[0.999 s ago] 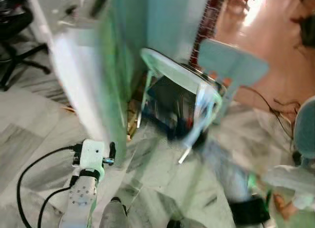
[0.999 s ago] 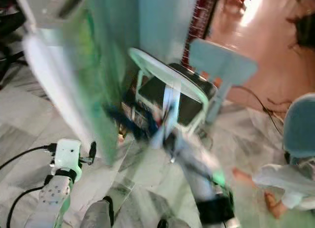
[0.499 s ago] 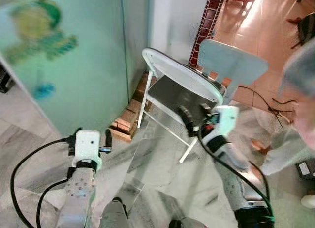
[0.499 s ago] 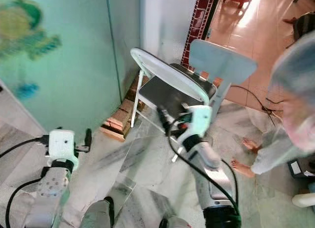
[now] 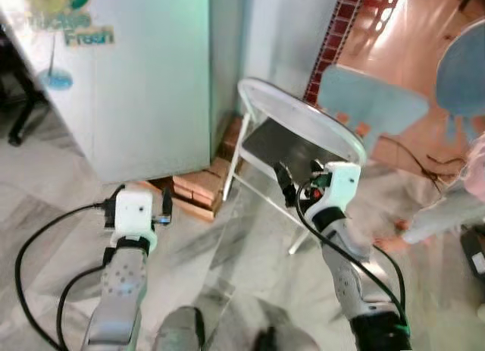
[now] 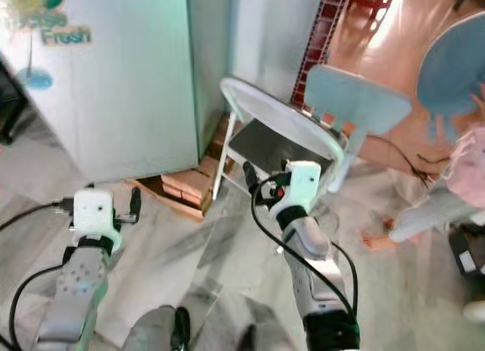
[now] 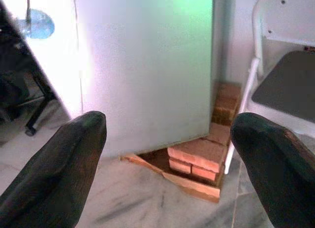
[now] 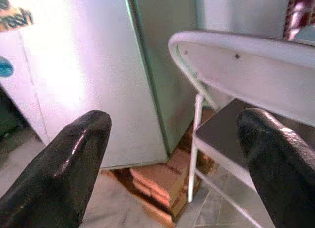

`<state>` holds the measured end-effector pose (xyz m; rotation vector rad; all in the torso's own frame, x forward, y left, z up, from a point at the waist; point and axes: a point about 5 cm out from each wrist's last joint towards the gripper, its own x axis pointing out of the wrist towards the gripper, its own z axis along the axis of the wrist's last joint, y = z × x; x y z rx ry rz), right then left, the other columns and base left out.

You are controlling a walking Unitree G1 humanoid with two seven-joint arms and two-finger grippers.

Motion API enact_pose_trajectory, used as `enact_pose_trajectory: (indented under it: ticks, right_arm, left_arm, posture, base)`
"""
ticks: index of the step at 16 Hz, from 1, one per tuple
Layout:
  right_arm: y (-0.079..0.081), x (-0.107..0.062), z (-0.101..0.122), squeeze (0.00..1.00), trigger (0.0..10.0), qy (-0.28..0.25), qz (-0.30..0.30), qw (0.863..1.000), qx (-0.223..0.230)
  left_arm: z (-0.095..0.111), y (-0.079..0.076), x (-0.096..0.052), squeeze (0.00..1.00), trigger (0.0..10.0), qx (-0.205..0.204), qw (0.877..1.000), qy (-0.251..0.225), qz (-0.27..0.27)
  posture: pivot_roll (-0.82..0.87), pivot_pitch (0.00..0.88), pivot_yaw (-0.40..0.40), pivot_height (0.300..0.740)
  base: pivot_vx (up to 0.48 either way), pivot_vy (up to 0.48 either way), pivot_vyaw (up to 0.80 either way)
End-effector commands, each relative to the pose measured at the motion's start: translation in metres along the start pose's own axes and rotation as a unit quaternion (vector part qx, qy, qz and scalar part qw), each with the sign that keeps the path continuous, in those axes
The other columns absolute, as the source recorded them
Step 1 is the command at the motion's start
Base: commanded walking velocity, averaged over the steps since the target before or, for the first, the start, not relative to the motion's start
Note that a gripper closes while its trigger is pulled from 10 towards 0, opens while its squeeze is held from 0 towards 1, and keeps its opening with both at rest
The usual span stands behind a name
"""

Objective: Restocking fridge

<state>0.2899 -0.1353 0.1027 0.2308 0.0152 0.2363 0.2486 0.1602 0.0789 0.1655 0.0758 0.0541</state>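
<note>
Two spread fingers (image 7: 64,174) face fridge (image 5: 144,86) corner.

Smooth, faintly glossy painted-metal skin on the fridge (image 5: 144,86). Rough orange bricks (image 7: 194,156) under it. White painted metal tubing on the folding chair (image 6: 280,127), matt dark seat at four o'clock of the fridge. Polished grey-veined marble floor (image 5: 61,192).

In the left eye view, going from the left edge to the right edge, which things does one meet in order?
Fridge → black cable → left gripper → stacked bricks → white folding chair → right gripper → person at the right edge.
</note>
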Motion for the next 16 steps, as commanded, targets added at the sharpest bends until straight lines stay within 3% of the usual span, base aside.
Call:
enact_pose_trajectory:
  ticks: [1, 10, 16]
  right_arm:
    - [-0.0058, -0.0006, -0.0029, 0.00, 10.0, 0.006, -0.018, 1.000, -0.002]
    - [-0.0085, 0.0030, -0.0030, 0.00, 10.0, -0.001, -0.034, 0.999, -0.005]
    - [-0.0100, 0.0047, -0.0029, 0.00, 10.0, -0.003, -0.036, 0.999, -0.011]
  left_arm:
    - [-0.0041, 0.0011, -0.0018, 0.00, 10.0, 0.005, 1.000, 0.009, -0.004]
    - [-0.0038, 0.0011, 0.0001, 0.00, 10.0, 0.001, 1.000, 0.004, -0.010]
    - [-0.0029, 0.0023, 0.0010, 0.00, 10.0, -0.004, 1.000, 0.002, -0.009]
  posture:
    - [0.16, 0.127, -0.069, 0.740]
    - [0.16, 0.122, -0.071, 0.740]
    - [0.16, 0.122, -0.071, 0.740]
  base:
    - [0.000, 0.465, 0.00]
    - [0.000, 0.475, 0.00]
    - [0.000, 0.480, -0.72]
